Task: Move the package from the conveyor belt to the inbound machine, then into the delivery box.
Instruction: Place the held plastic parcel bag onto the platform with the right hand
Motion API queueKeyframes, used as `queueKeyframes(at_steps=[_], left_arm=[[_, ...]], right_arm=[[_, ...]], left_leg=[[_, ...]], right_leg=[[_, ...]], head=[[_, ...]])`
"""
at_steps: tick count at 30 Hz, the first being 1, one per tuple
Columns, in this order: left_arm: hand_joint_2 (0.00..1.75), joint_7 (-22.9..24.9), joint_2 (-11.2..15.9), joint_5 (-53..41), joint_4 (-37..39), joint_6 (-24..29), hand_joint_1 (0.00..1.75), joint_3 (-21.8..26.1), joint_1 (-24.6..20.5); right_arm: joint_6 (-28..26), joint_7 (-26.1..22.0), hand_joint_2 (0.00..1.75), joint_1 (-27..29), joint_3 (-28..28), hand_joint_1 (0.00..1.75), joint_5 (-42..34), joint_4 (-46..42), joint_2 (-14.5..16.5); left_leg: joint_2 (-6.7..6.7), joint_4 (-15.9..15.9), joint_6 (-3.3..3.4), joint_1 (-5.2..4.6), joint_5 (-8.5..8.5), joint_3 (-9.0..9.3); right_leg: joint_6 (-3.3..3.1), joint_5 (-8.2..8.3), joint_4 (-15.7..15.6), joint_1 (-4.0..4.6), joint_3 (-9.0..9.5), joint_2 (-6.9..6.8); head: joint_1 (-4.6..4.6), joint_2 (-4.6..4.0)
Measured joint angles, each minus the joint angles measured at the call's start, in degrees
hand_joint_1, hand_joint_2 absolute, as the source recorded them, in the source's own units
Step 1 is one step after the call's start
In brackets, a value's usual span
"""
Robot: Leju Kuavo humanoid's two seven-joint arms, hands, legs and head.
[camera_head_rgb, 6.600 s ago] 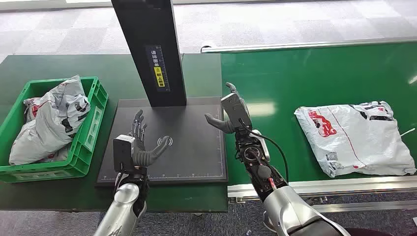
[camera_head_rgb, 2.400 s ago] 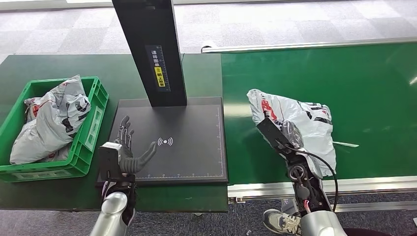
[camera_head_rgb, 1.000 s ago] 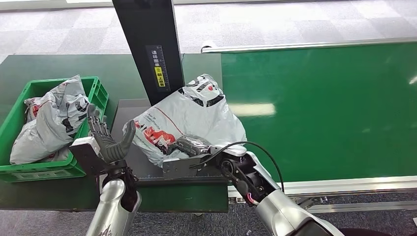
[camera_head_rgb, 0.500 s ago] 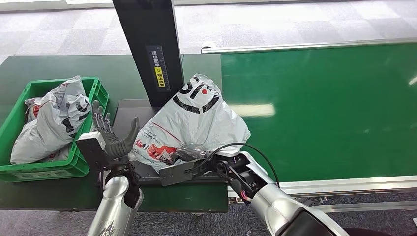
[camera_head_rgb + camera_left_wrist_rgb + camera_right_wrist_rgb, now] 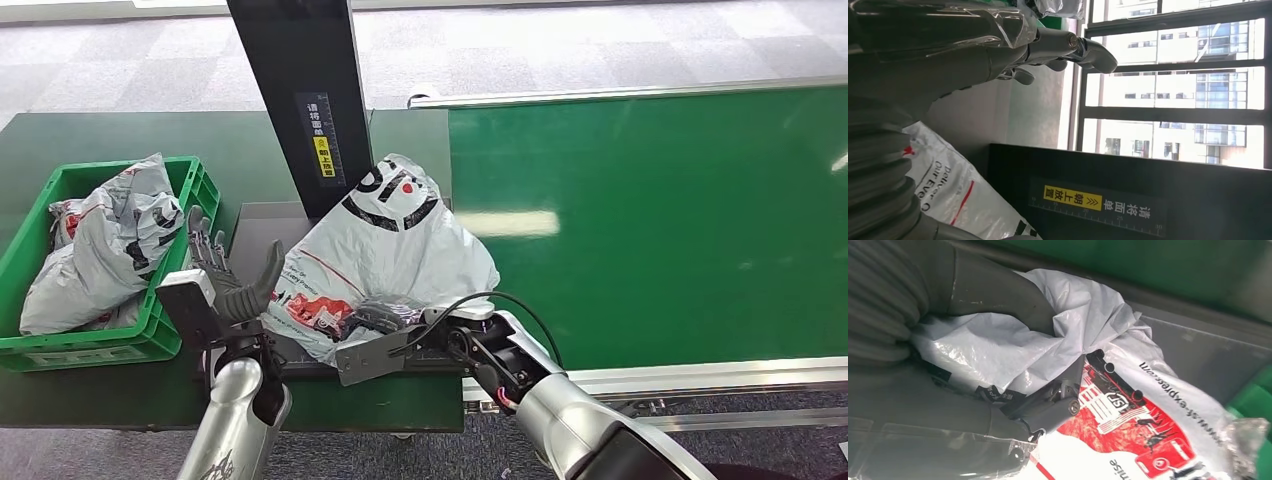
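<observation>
Right hand clamped on the package, fingers bunched into the plastic near its front edge; in the right wrist view, thumb and fingers buried in crumpled film. Bag sitting over the scanner pad, tilted up and leaning toward the black post, off the belt entirely. Left hand raised just beside the bag's edge, fingers spread, holding nothing, between the bag and the crate.

Looks like mid-scan, so roughly halfway, box still to go.

Stuff that could bite from here:
- Grip only on loose film, not on whatever's inside. Could slip out on the lift, or just stretch and dump the contents on the pad.
- Bag leaning near the post, so could snag or drag on a sideways swing toward the crate.
- Crate already stuffed with other bags heaped above the rim. Could easily slide off the pile and land on the table.
- Left hand parked right in the path to the crate. Likely bump if not cleared.
</observation>
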Motion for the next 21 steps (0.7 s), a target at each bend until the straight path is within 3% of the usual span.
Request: queueKeyframes(at_steps=[4,6,9,10,11,21], left_arm=[[1.75,-0.14,0.00,0.00,-0.01,-0.12,0.00,0.00,0.39],[1.75,-0.21,0.00,-0.01,-0.01,-0.15,0.00,0.00,0.57],[1.75,-0.46,0.00,-0.02,-0.01,-0.19,0.00,0.02,0.77],[1.75,-0.53,0.00,-0.02,-0.01,-0.22,0.00,0.04,0.81],[1.75,-0.59,0.00,-0.02,-0.01,-0.27,0.00,0.05,0.84],[1.75,-0.73,0.00,-0.02,-0.01,-0.70,0.00,0.13,0.88]], right_arm=[[-0.15,-2.94,1.75,0.11,-0.18,1.71,-2.27,-0.95,-0.19],[-0.26,-3.81,1.75,0.22,-0.46,1.51,-3.05,-1.32,-0.22],[-1.12,-4.21,1.75,0.26,-0.96,0.51,-3.39,-1.62,-0.24],[-1.41,-4.21,1.75,0.26,-1.13,0.23,-3.35,-1.65,-0.23],[-1.60,-4.23,1.75,0.25,-1.26,0.12,-3.30,-1.66,-0.23],[-1.73,-4.41,1.75,0.25,-1.95,0.00,-3.29,-1.66,-0.20]], left_leg=[[-0.01,0.00,0.00,0.00,0.00,0.00],[-0.01,0.00,0.00,0.00,0.00,0.00],[-0.01,0.00,0.00,0.00,0.00,0.00],[-0.01,0.00,0.00,0.00,0.00,0.00],[-0.01,0.00,0.00,0.00,0.00,-0.01],[-0.02,0.00,0.00,0.00,0.00,-0.01]], right_leg=[[0.00,0.00,0.00,0.00,0.00,0.00],[0.00,0.00,0.00,0.00,0.00,0.00],[0.00,0.00,0.00,0.00,0.00,0.00],[0.00,0.00,0.00,0.00,0.00,-0.01],[0.00,0.00,0.00,0.00,0.00,-0.01],[0.00,0.00,0.00,0.00,0.00,-0.01]], head=[[0.01,-0.01],[0.01,-0.01],[0.00,0.00],[0.00,0.00],[0.00,0.00],[0.01,-0.02]])
